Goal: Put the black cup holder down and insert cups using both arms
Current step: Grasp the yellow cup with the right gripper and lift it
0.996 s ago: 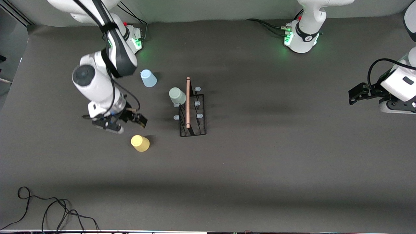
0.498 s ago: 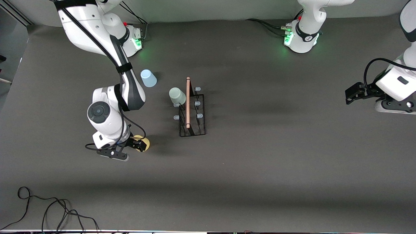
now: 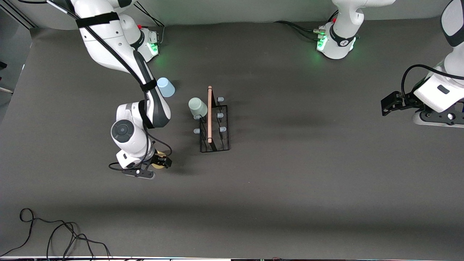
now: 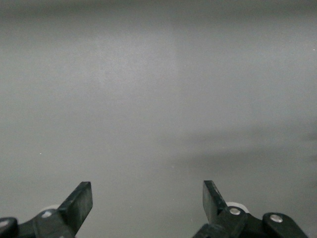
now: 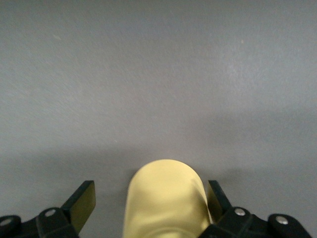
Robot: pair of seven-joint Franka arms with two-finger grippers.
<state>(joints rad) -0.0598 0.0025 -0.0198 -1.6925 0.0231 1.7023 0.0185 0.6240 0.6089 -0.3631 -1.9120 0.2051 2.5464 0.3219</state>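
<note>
1. I have the right gripper [image 3: 159, 163] down at the yellow cup [image 5: 166, 198], fingers spread either side of it, not yet pinching, so I can grasp it.
2. That cup stands on the table [image 3: 290, 181], nearer the front camera than the black cup holder [image 3: 214, 127], toward the right arm's end.
3. The grey-green cup [image 3: 197, 107] already sits on a peg; the light blue cup [image 3: 166, 87] stands near the holder, unracked.
4. The left gripper [image 4: 147, 206] waits, fingers spread, holding nothing.

Matt plastic yellow cup [image 5: 166, 198], thin-wire rack [image 3: 214, 125] w/ wood rod, matt table [image 3: 290, 181].
</note>
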